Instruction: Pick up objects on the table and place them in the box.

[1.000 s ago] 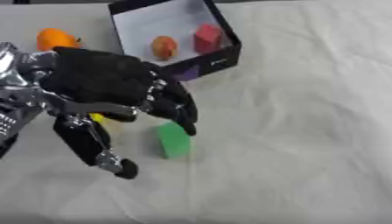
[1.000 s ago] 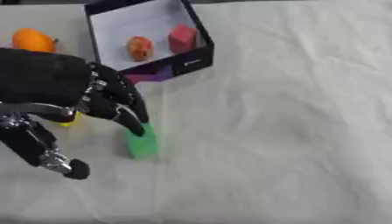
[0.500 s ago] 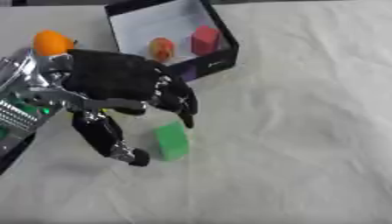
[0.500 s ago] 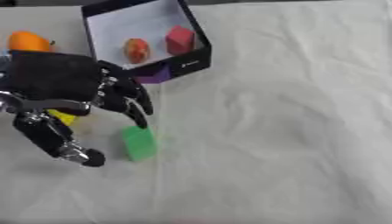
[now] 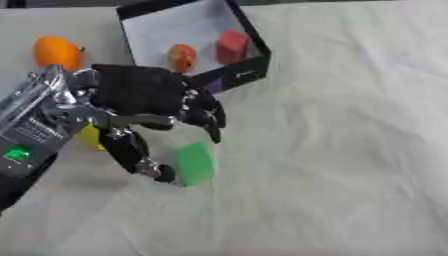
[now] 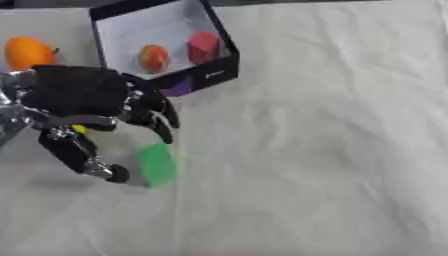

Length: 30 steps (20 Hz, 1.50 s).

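Observation:
My left hand (image 5: 140, 95) hovers over the cloth just left of a green block (image 5: 194, 162). Its fingers point down toward the block's top and its thumb reaches down beside the block's left side. The fingers are spread and hold nothing. The black box (image 5: 247, 74) with a white floor stands at the back and holds a red block (image 5: 231, 46) and an orange-red fruit (image 5: 181, 56). An orange fruit (image 5: 54, 51) lies left of the box. A yellow thing (image 5: 90, 137) shows under the hand, and a purple patch shows on the box's front wall. My right hand shows in neither view.
A wrinkled white cloth (image 5: 341, 150) covers the table, with open room to the right and front of the green block.
My left hand has come down beside the green block, which now shows whole. The camera view has shifted slightly.

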{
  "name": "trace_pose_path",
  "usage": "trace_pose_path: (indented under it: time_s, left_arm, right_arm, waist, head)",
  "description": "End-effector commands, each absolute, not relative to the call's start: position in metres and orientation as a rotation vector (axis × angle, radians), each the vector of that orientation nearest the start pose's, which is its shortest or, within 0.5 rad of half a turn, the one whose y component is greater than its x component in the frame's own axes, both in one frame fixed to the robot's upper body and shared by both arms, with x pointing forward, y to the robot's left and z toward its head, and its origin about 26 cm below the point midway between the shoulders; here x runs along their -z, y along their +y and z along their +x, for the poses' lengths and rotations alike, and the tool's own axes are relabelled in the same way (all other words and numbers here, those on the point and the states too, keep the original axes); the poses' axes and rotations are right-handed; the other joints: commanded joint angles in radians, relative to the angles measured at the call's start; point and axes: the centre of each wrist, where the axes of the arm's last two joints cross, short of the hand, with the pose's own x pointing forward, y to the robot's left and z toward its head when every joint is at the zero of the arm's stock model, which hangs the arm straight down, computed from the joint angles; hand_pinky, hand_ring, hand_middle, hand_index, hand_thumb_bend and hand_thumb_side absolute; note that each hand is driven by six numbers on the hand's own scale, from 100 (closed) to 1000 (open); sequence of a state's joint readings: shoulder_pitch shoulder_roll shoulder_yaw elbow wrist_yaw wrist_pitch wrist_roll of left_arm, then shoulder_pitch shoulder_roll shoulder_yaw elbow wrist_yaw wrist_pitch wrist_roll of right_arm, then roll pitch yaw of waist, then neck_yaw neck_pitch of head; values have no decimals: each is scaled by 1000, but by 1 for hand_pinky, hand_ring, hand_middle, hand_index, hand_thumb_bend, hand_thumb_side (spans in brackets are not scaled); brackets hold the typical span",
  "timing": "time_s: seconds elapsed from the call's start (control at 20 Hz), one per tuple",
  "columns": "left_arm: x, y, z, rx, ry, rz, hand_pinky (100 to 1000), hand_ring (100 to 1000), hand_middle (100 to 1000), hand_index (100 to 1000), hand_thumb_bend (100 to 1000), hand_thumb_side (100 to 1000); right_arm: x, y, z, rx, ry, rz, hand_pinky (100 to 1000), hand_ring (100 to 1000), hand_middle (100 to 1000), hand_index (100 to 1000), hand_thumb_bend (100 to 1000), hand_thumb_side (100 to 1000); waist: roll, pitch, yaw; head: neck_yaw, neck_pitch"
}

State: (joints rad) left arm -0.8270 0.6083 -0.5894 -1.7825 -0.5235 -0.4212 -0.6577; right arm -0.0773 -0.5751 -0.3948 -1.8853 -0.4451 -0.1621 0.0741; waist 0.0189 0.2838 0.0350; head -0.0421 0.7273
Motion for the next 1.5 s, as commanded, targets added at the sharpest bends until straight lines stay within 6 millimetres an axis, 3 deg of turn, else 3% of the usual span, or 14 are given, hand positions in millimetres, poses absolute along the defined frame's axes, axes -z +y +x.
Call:
trace_pose_path:
  time_s: [0.05, 0.45, 1.5]
  left_arm:
    - [-254, 154, 341, -2536, 1835, -430, 855, 838, 771, 777, 612, 174]
    - [-250, 156, 347, -2520, 1768, -441, 854, 843, 782, 780, 662, 192]
    - [-233, 156, 377, -2580, 1578, -405, 837, 822, 758, 738, 649, 199]
  right_arm:
    - [-205, -423, 258, -102, -2269, -287, 826, 813, 691, 911, 100, 659]
    - [-201, -423, 258, -106, -2243, -293, 827, 810, 687, 909, 100, 660]
    - [-198, -422, 260, -116, -2222, -295, 827, 806, 680, 906, 100, 661]
  waist:
    - [13, 0, -3]
    - [15, 1, -4]
    - [20, 9, -22]
  head:
    - [4, -12]
    - [9, -12]
    - [41, -20]
